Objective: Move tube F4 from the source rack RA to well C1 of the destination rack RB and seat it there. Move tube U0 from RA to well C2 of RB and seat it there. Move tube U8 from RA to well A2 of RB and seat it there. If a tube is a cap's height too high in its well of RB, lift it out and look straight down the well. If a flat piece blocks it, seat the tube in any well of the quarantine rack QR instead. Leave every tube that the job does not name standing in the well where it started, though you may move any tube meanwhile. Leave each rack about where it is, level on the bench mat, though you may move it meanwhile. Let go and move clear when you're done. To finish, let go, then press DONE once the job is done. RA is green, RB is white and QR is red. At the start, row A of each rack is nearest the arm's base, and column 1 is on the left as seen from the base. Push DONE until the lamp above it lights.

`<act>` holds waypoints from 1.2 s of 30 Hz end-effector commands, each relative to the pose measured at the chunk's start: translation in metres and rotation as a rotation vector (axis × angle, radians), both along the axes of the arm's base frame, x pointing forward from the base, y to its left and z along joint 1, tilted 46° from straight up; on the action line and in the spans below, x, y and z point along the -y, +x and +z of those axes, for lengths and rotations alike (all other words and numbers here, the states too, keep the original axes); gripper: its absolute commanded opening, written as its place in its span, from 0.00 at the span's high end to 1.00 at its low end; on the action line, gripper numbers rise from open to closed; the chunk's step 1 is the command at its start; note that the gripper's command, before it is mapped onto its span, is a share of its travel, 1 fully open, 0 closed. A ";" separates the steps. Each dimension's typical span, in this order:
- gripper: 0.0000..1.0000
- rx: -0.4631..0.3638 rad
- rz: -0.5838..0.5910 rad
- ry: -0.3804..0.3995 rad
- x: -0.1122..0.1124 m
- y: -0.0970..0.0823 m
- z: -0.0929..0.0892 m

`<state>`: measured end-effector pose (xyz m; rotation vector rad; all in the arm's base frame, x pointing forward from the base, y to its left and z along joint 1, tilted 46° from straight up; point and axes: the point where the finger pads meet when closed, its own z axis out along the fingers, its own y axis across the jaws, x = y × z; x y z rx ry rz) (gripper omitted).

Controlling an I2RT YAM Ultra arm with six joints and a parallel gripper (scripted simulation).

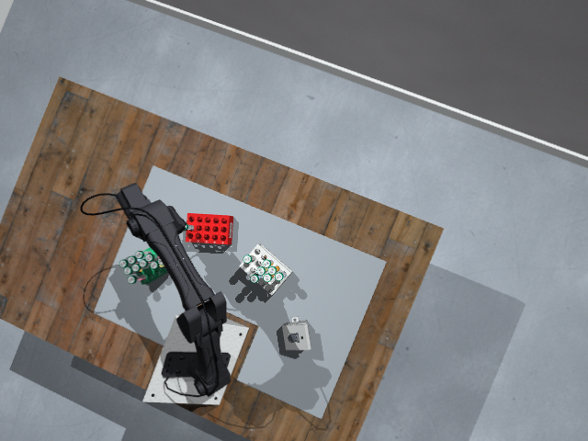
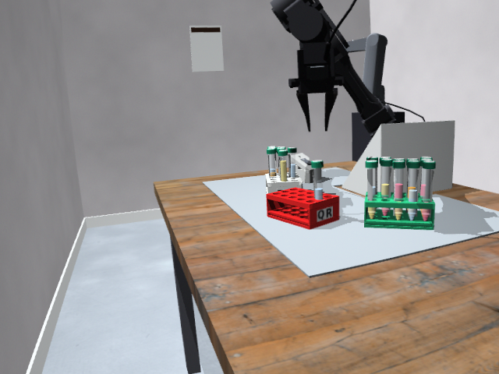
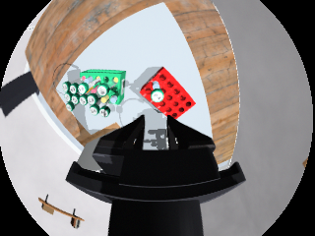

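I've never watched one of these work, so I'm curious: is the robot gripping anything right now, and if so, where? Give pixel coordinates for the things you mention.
Nothing is held: the fingers point(image 2: 308, 119) stand apart in the air with nothing between them.

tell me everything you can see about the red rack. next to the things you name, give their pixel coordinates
The red rack point(image 1: 229, 219) point(image 2: 309, 213) point(image 3: 183, 92), plastic-looking, is a rectangular block with round wells in a three-by-five grid, open sides and a lower holed shelf. A white end label reads QR. It sits level on the grey mat point(image 1: 327, 285) point(image 2: 290, 257) point(image 3: 148, 29), between the green and white racks. One green-capped tube point(image 1: 188, 227) point(image 2: 317, 178) point(image 3: 157, 95) stands upright in an end well.
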<state>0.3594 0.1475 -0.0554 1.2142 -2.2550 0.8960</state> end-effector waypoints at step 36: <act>0.70 0.390 -0.358 -0.034 0.034 -0.069 0.057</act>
